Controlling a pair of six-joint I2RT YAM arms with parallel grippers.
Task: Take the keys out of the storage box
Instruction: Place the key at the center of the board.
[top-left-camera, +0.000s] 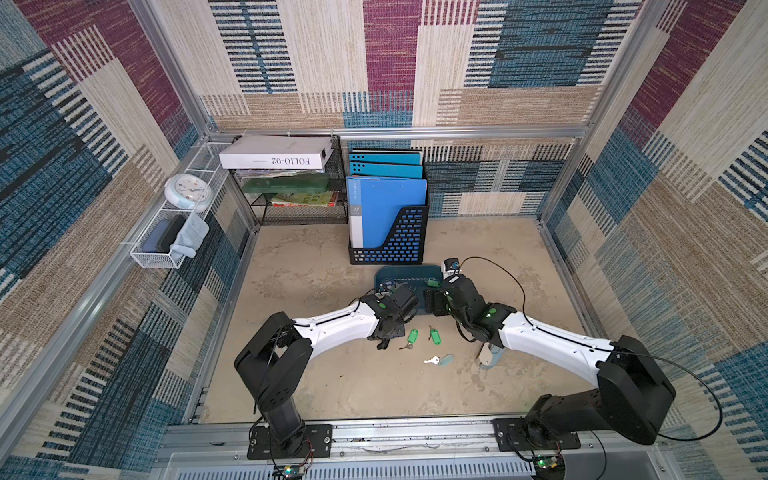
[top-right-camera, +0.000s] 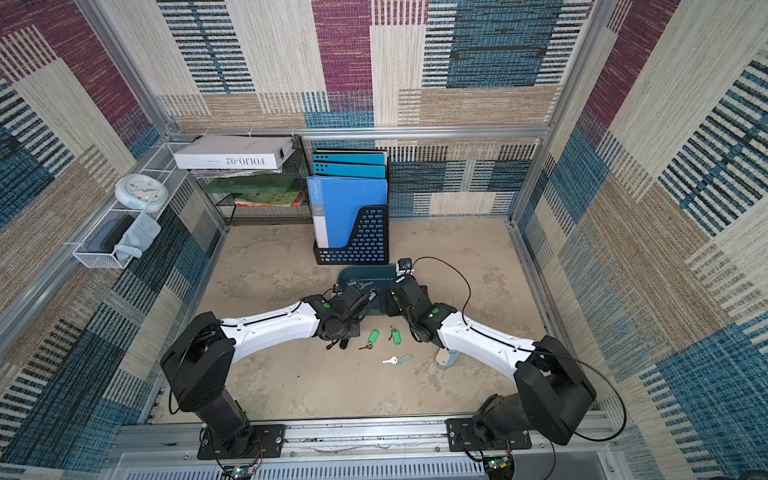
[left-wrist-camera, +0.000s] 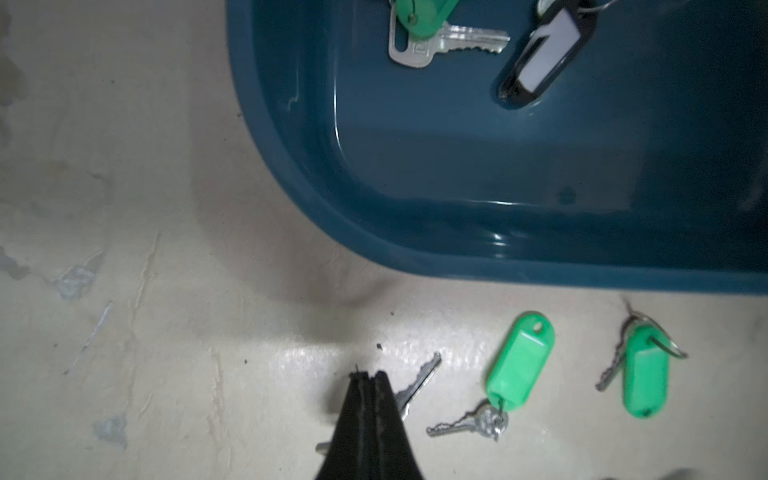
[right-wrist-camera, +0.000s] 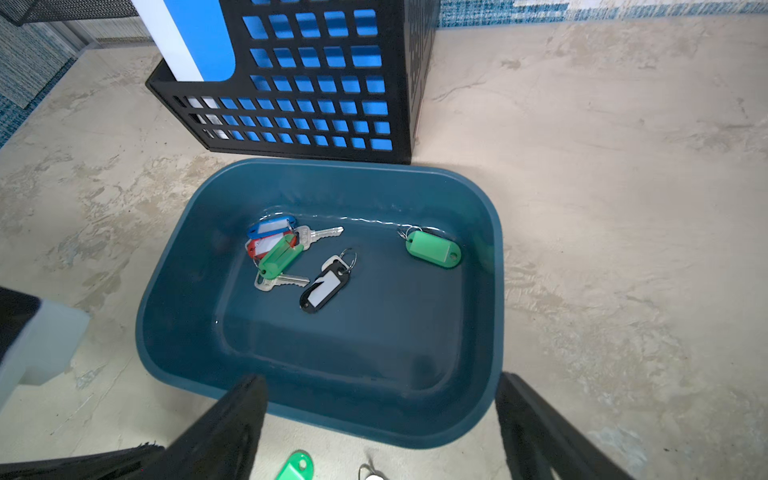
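Above the box (right-wrist-camera: 166, 291) rim, the right gripper (right-wrist-camera: 380, 380) is hovering, jaws apart, mid-retrieval; next move is calling for lowering onto a key (right-wrist-camera: 324, 286) inside. Left gripper (left-wrist-camera: 368, 380) is resting closed.

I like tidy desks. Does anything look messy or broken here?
Nothing is broken or spilled. Some keys lie scattered on the table outside the blue box, and the table's surface looks patchy and chipped.

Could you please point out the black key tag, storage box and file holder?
black key tag (right-wrist-camera: 322, 293): right wrist view, on its white label.
storage box (right-wrist-camera: 353, 424): right wrist view, on its rim.
file holder (right-wrist-camera: 402, 104): right wrist view, on its black corner.
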